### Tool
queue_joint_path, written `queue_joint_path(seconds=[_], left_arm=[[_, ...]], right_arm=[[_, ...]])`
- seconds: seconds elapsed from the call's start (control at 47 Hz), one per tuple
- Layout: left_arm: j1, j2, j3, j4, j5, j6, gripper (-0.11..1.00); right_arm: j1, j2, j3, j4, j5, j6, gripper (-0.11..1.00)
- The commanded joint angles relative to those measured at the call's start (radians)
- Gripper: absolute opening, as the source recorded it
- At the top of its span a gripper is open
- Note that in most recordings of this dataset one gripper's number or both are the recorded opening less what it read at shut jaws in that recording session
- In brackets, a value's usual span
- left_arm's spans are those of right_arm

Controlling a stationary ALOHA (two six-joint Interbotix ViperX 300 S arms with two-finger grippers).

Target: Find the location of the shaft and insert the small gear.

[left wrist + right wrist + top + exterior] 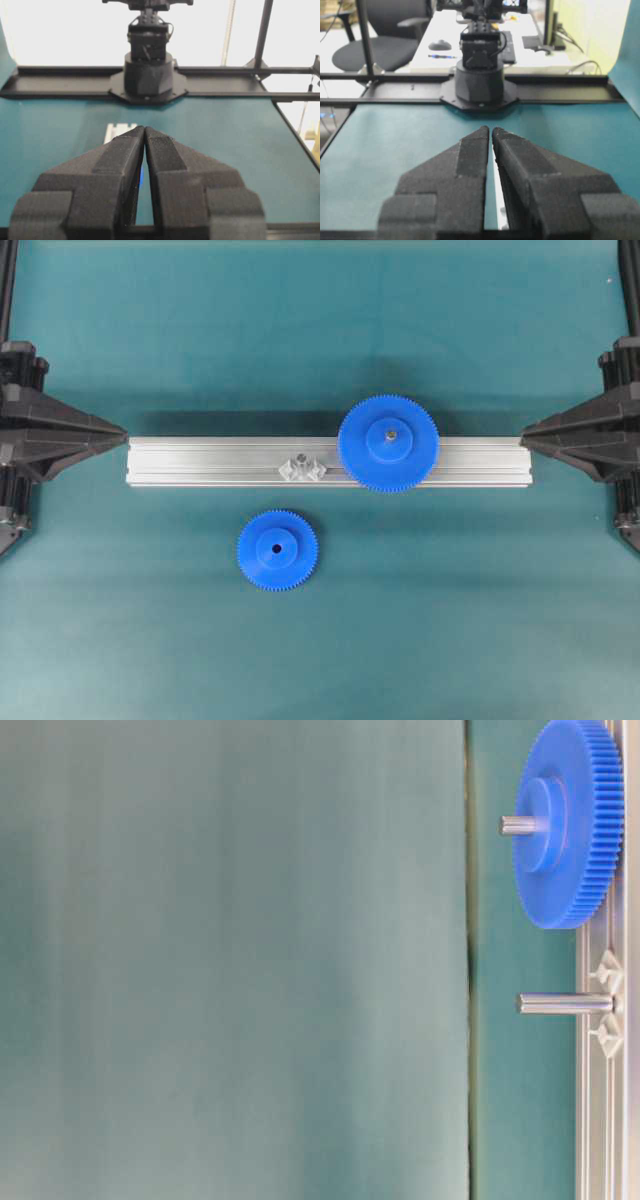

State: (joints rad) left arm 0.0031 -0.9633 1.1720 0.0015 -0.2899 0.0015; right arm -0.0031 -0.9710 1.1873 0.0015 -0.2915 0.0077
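Shaft [297, 459] upright, apparently perpendicular to rail [200, 461]

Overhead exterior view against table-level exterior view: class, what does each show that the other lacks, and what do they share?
Only overhead: the small gear lying on the mat, clear of the rail, and both tools, left tool and right tool, at the rail's ends. Only table-level: the shaft's full length. Both: the larger gear on the aluminium rail.

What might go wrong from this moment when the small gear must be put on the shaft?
1. The shaft is thin and stands close to the large gear; the small gear may catch its teeth.
2. The small gear lies flat on the mat, so gripping it may be awkward.
3. Its centre hole is small; slight misalignment could jam it.
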Motion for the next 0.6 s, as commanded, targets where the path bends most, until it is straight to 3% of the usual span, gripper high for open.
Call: queue_joint_path(seconds=[0.0, 0.064, 0.17, 0.574], left_arm=[[-0.008, 0.015, 0.018, 0.012, -0.006, -0.025, 0.11], [-0.006, 0.02, 0.021, 0.012, -0.008, -0.041, 0.1], [-0.008, 0.025, 0.017, 0.012, -0.011, -0.057, 0.0], [-0.029, 0.04, -0.003, 0.012, 0.051, -0.06, 0.0]], right_arm=[[-0.011, 0.02, 0.018, 0.009, 0.003, 0.002, 0.16], [-0.018, 0.021, 0.032, 0.029, 0.029, 0.006, 0.12], [-0.018, 0.021, 0.043, 0.04, 0.097, 0.035, 0.05], [-0.018, 0.017, 0.041, 0.037, 0.126, 0.061, 0.05]])
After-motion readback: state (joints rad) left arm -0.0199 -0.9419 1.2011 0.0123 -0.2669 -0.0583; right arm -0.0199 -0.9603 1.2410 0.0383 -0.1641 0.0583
